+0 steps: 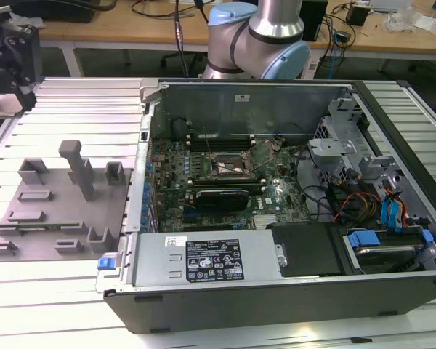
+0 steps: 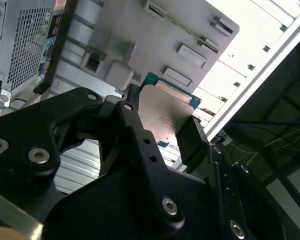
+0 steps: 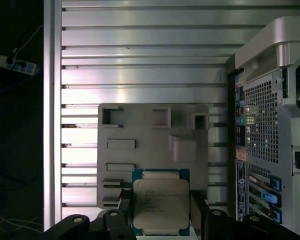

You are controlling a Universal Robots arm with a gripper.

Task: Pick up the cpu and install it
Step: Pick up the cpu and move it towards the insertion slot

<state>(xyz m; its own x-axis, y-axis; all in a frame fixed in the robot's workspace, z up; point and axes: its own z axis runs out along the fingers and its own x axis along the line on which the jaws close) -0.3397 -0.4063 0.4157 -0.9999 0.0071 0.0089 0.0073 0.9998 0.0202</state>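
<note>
In the first wrist view the lower edge of the cpu (image 3: 160, 202) was just inside the picture, and dark fingers (image 3: 197, 207) hid its sides. The gripper (image 2: 162, 131) was closed on the cpu's two opposite edges, above the grey fixture plate (image 3: 150, 135) on the table (image 3: 140, 50).

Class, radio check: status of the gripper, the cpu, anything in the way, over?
Black gripper shut on small flat square silver-topped cpu. Cpu held clear of grey plastic fixture plate, outside open black computer case. No obstruction seen around it.
</note>
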